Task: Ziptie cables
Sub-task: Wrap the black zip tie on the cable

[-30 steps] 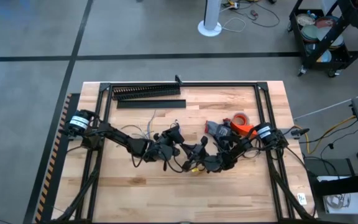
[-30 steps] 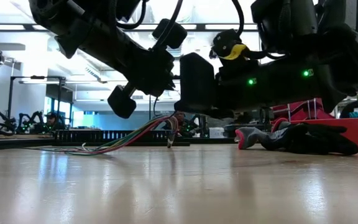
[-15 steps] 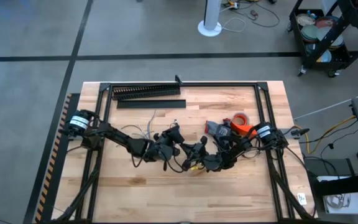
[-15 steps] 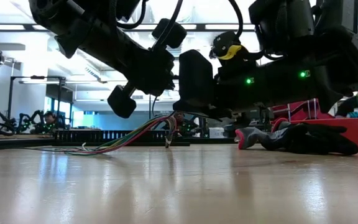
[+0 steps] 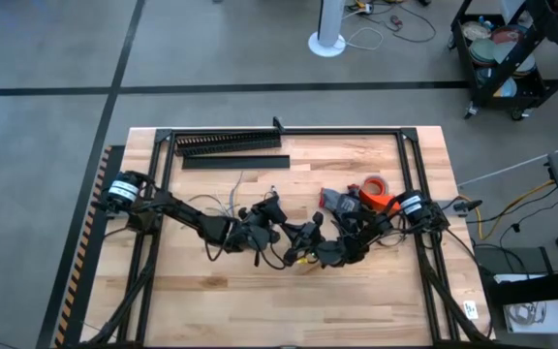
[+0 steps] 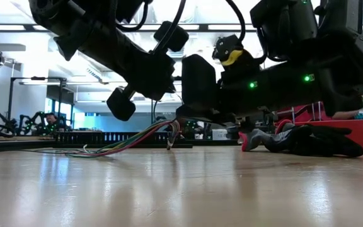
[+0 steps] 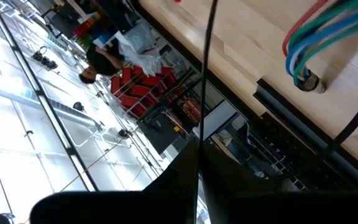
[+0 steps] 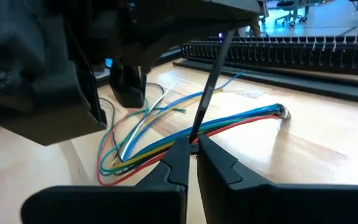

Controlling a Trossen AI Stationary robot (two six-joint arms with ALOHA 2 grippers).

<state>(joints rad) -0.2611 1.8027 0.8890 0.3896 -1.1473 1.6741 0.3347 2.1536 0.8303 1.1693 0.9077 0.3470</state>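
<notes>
honestly looks like mid-threading. cables [image 8: 185,134] fanned out on the wooden table [image 5: 356,301], coloured wires (blue, green, yellow, red, white) gathered at one end into a little bundle with a dark tip, lying in front of the black comb-toothed duct [image 8: 328,53]. same bundle visible in the left wrist view [image 7: 309,43], end resting on the wood.

ziptie [image 8: 205,99] held as a thin dark strip slanting up from the right gripper [image 8: 191,163], fingers pinched closed on its lower end, right above the wires, not quite touching them as far as can be told. probably held that way to keep the strip stiff and aimed so the other side can catch it. the strip's upper end runs into the dark bulk of the other arm.

left gripper [image 7: 197,177] also closed on a thin dark strip, running straight up out of its fingertips; likely the same ziptie's other end, but can't confirm. from above, both grippers meeting near the table's middle, just beside the wires [image 5: 229,206].

off to the right: orange tape roll [image 5: 374,184] and a grey glove [image 6: 276,140], well clear. loop not yet closed around the bundle, judging by the loose wires.
</notes>
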